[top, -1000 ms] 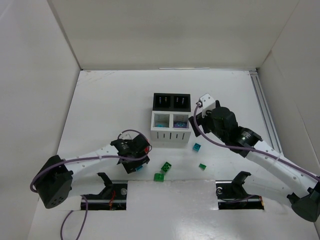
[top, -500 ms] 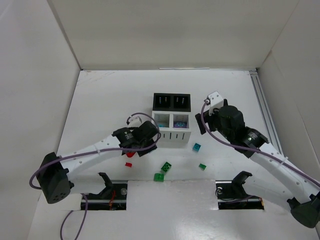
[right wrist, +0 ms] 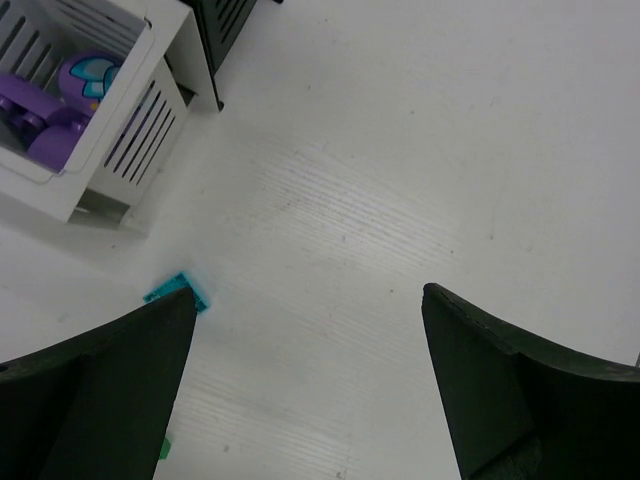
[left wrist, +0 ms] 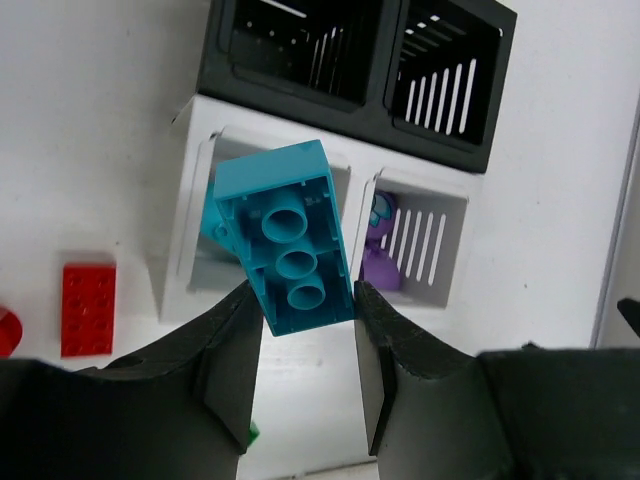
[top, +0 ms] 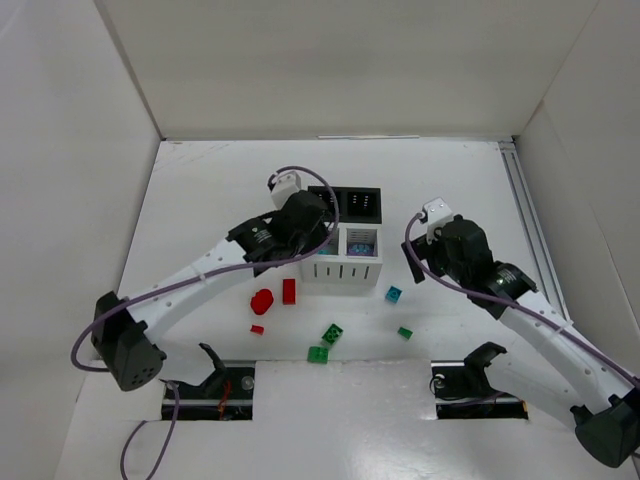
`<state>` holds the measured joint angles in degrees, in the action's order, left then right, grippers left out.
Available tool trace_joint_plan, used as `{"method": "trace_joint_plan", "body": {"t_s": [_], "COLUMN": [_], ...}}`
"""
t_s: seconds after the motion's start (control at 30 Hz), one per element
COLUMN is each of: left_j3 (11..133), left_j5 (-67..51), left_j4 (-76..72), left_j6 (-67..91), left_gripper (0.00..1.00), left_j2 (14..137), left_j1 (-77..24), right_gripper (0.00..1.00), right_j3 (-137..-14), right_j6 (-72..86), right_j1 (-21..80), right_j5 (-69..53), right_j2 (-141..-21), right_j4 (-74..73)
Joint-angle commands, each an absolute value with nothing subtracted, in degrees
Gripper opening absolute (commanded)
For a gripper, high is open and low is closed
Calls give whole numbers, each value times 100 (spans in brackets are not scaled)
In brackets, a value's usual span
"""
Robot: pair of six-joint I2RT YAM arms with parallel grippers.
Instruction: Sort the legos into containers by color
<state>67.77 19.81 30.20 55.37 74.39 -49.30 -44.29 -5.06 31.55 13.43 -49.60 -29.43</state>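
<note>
My left gripper (top: 315, 240) is shut on a teal-blue brick (left wrist: 290, 235) and holds it, underside up, above the near-left white bin (left wrist: 190, 230), which holds teal pieces. The near-right white bin (left wrist: 440, 250) holds purple pieces (left wrist: 378, 262). The two black bins (top: 343, 203) stand behind. My right gripper (top: 415, 258) is open and empty over bare table right of the white bins (top: 342, 268); its wrist view shows it (right wrist: 310, 330) near a small teal brick (right wrist: 178, 292). On the table lie a red oval (top: 262, 301), a red brick (top: 289, 291) and green bricks (top: 332, 334).
A small red piece (top: 257, 329), another green brick (top: 318, 353), a small green one (top: 404, 333) and the teal brick (top: 394, 294) lie in front of the bins. White walls enclose the table on three sides. A rail (top: 530, 230) runs along the right edge.
My left gripper has carried the teal brick from the table's near left up to the white bins, uncovering the red pieces. My right gripper has drawn back to the right.
</note>
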Motion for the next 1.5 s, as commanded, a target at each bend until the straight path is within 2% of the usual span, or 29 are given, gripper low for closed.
{"method": "trace_joint_plan", "body": {"t_s": [0.0,0.1,0.3,0.37,0.47,0.6,0.63,0.8,1.03,1.13,1.17,1.2,1.3,1.47], "left_j3": [7110,7181,7365,7365,7234,7094,6971,6242,4870,4509,4457,4456,4324,4271], "left_j5": [2039,1811,1749,1749,1697,1696,1696,1538,1485,1433,1433,1433,1433,1494], "left_j4": [2733,2664,2786,2786,2733,2795,2795,2663,2575,2698,2777,2777,2848,2971], "left_j6": [4949,4843,4843,4782,4781,4720,4720,4614,5167,5484,5554,5616,5739,5854], "left_gripper": [23,35,49,61,70,91,100,100,100,100,100,100,100,100], "left_j2": [7874,8181,8367,8262,8051,7683,7586,6621,5250,4923,4870,4869,4720,4667], "left_j1": [-4843,-4781,-4729,-4729,-4729,-4729,-4729,-4729,-4781,-4781,-4781,-4781,-4781,-4781], "right_gripper": [99,99,99,99,99,99,99,99,99,92,86,77,63,61], "right_j3": [-4403,-4272,-4078,-3999,-3867,-3508,-3394,-3076,-2900,-2821,-2821,-2769,-2716,-2532], "right_j6": [-571,-571,-519,-519,-606,-975,-976,-1151,-1318,-1318,-1249,-1248,-1169,-1046], "right_j1": [3129,3129,3129,3129,3129,3129,3129,3330,3480,3533,3533,3533,3533,3533], "right_j5": [1125,994,634,449,168,-280,-342,-510,-281,-404,-404,-404,-535,-589], "right_j2": [-4992,-4992,-4939,-4992,-5097,-5246,-5369,-5712,-6327,-6670,-6749,-6881,-6952,-7127], "right_j4": [-3084,-3085,-2945,-2796,-2489,-1770,-1662,-862,-467,-193,-106,-105,69,70]}}
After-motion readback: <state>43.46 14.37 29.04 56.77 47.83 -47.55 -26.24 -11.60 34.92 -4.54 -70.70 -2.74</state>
